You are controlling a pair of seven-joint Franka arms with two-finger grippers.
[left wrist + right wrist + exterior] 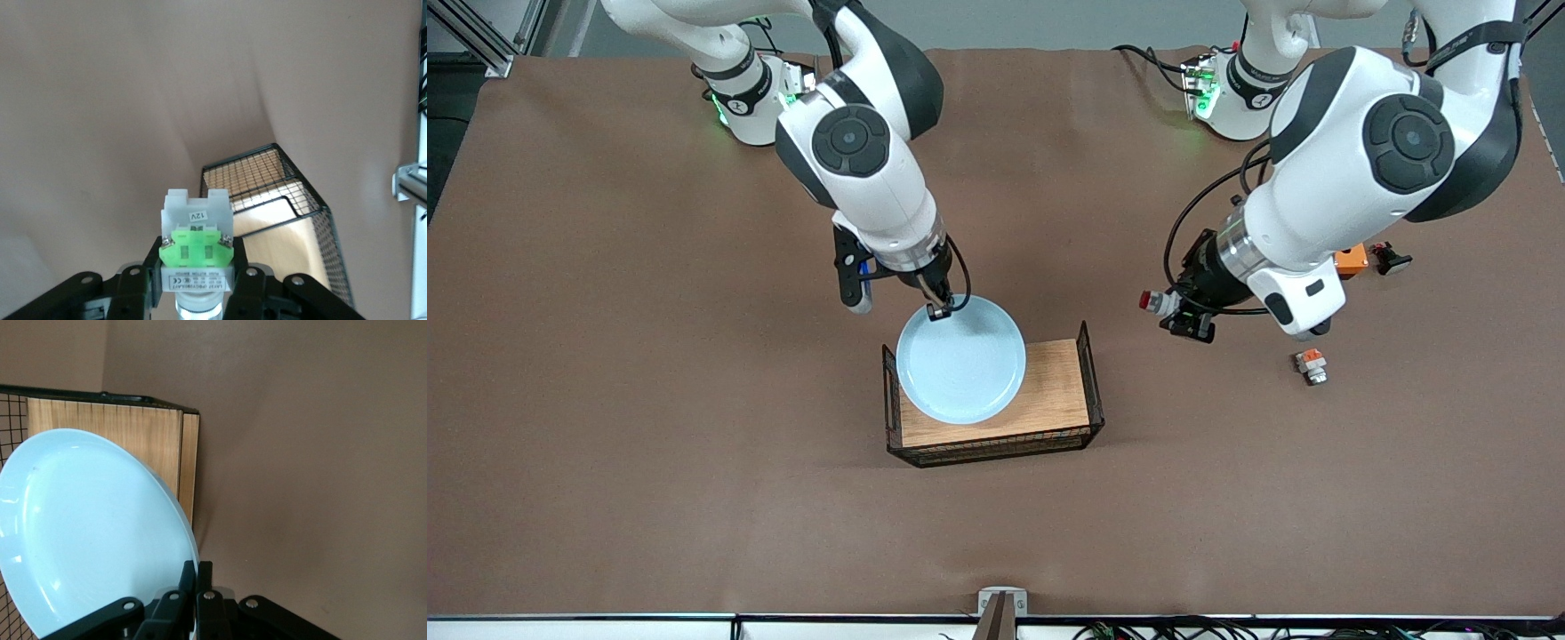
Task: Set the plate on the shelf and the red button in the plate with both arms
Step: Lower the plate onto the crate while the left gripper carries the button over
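**Plate over the tray, button in the air: both placements pending**

Nearest the front camera is the wire-sided wooden tray (1049,391), sitting mid-surface. Over its end toward the right arm hangs the pale blue plate (960,360), overlapping the wire wall there; whether it touches the wood you can't tell. The right tool (937,309) is clamped tight on the plate's rim at the edge toward the robots' bases; the right wrist view shows the jaws pinched on that rim (193,570).

The left tool (1183,316) is over bare surface, off the tray's end toward the left arm, closed on the red button (1152,302), red cap pointing at the tray. In the left wrist view the button's white body and green block (195,250) sit gripped between the jaws, with the tray ahead.

Unused: a white piece with orange block (1311,364) and a black-bodied button (1389,259) lie toward the left arm's end.

Step, as I judge it: carry-and-place, nothing released. Next you'll need to lower the plate flat inside the wire walls and let go, then bring the button in; clear the mesh wall first.
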